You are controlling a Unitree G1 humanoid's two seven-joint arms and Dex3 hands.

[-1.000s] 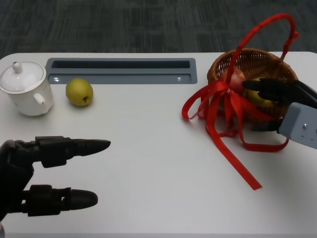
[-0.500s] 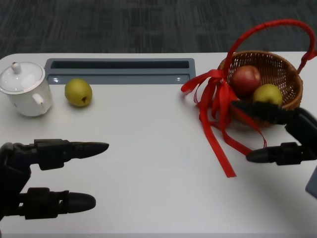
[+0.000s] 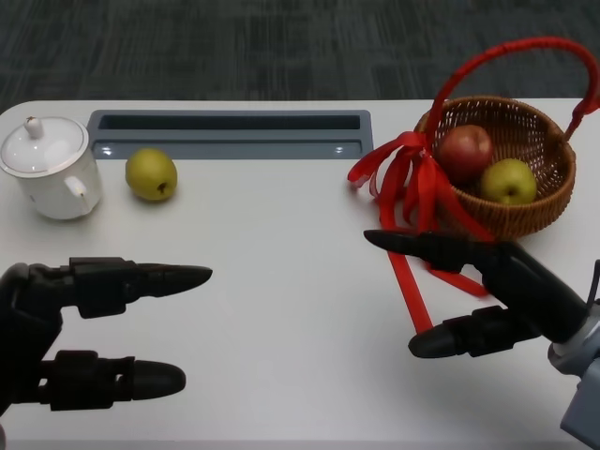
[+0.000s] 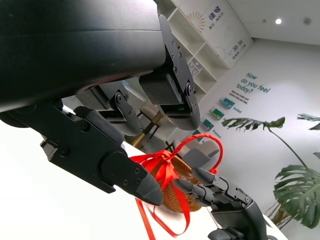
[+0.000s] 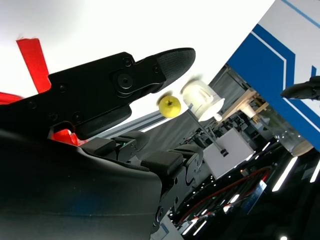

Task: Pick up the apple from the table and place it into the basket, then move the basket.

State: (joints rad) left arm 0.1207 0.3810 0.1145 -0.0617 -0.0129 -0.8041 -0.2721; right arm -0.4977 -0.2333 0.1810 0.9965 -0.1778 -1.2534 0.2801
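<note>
Inside basket [image 3: 539, 211]: two apples [image 3: 466, 151].

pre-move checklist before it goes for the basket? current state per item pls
1. Fruit loaded: red apple and a green fruit sit inside the basket: ok.
2. Right hand free: open, holds nothing, in front of the basket: ok.
3. Left hand free: open, far from the basket: ok.
4. Handle upright and reachable: ok.
5. Red ribbon trails on the table under the right hand; snag possible: not ok.
6. Yellow-green fruit beside the teapot still on the table; wanted or not: cannot tell.
</note>
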